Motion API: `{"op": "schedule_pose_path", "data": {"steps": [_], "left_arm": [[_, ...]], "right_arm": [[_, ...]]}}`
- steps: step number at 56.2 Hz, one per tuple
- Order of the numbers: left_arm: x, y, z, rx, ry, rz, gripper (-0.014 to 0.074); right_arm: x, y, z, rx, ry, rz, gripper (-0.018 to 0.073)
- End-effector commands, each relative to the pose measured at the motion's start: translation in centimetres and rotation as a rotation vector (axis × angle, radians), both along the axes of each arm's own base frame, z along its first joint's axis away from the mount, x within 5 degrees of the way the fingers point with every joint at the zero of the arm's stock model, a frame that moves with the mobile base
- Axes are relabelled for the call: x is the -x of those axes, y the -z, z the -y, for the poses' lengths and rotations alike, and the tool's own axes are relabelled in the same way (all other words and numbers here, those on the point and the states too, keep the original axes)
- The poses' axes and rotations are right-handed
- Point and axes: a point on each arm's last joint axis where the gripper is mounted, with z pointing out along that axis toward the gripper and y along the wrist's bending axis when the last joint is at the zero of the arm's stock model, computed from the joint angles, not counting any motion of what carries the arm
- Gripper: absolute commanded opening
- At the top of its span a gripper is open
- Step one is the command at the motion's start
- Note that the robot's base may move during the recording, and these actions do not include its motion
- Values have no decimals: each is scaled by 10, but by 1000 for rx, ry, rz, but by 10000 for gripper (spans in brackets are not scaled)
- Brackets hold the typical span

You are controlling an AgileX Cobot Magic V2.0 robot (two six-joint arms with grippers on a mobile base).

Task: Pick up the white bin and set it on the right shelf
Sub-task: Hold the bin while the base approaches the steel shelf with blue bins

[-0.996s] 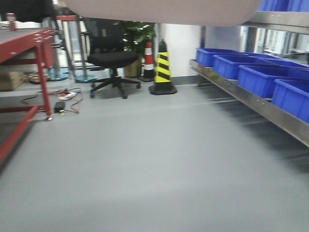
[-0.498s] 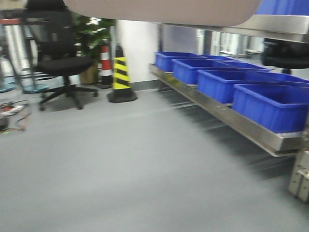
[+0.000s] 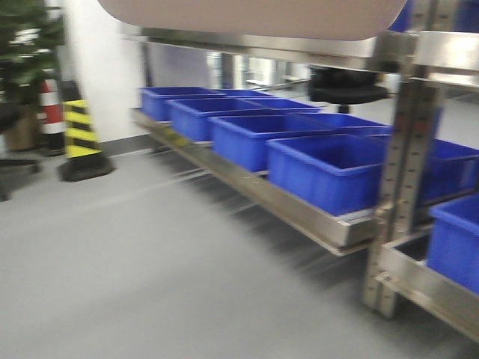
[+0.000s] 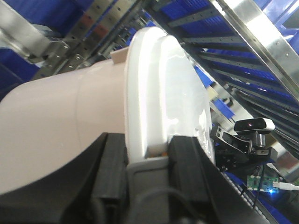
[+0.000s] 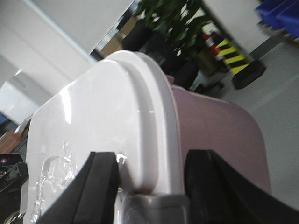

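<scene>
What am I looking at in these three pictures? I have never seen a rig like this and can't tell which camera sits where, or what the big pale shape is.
This is a two-armed robot on a wheeled base. The front-facing view looks ahead from its body: a grey floor and the right shelf, a steel rack with a perforated upright and blue crates lined up on it. The pale band along the top edge is the underside of the white bin, carried in front of that camera.

The other two pictures come from cameras on the wrists. In each, two black fingers straddle the bin's open rim: the left gripper at one end, the right gripper at the other. Both arms hold the bin between them, and it is not yet on the shelf.
</scene>
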Motion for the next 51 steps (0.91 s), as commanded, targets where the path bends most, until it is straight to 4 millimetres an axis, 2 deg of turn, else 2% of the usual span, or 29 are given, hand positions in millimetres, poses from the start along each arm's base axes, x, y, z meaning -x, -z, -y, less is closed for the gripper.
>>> {"op": "schedule_pose_path", "data": {"steps": [1, 51], "left_arm": [[42, -28, 22, 64, 325, 127, -127], [41, -28, 22, 64, 323, 125, -127]], "right_arm": [[24, -30, -19, -70, -172, 118, 69], [23, -30, -18, -69, -157, 116, 69]]}}
